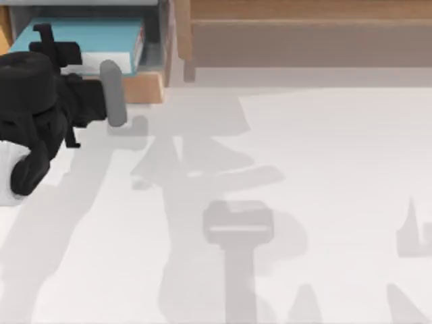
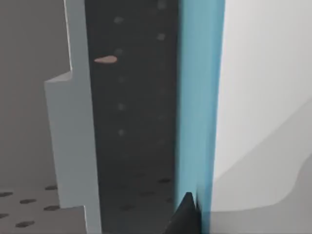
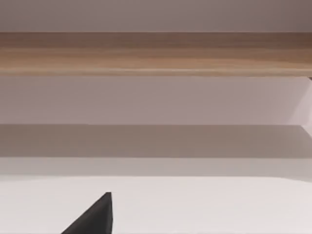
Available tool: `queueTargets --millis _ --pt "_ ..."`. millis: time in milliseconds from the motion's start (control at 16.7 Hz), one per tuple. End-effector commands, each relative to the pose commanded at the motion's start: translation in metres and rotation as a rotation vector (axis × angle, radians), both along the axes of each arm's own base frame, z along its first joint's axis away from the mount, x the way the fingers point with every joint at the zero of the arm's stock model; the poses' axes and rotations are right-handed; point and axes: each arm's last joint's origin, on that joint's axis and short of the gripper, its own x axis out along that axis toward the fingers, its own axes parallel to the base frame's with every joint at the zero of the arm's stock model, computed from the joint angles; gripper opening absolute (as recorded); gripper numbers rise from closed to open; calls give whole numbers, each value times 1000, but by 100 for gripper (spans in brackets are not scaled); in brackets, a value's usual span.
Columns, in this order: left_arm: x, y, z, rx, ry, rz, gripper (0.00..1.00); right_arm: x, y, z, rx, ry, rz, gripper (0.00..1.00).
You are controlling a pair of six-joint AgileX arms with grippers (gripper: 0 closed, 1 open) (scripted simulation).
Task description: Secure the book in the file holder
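The book point(image 1: 81, 37) is being seated inside the file holder point(image 1: 145, 86) by the left gripper point(image 1: 50, 44), finger state untellable; it is best released only once upright against the wall.

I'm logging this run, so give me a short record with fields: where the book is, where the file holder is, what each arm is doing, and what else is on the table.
book: teal book lying inside the file holder, white page edges toward the top view's right
file holder: grey bin with wooden front, top-left corner of the table
left gripper: over the book at the bin; a dark fingertip sits against the teal cover
right gripper: one dark fingertip over bare table, facing the shelf
other: long brown wooden shelf along the far edge
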Motion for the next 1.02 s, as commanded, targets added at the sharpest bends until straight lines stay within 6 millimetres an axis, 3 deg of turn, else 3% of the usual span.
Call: queueTargets --millis 480,720,1020 --pt "30 0 -4 -1 -3 2 0 0 0 0 0 0 0 100" --pt "31 0 -5 -1 -1 2 0 0 0 0 0 0 0 100" --pt "31 0 -5 -1 -1 2 38 0 0 0 0 0 0 100"
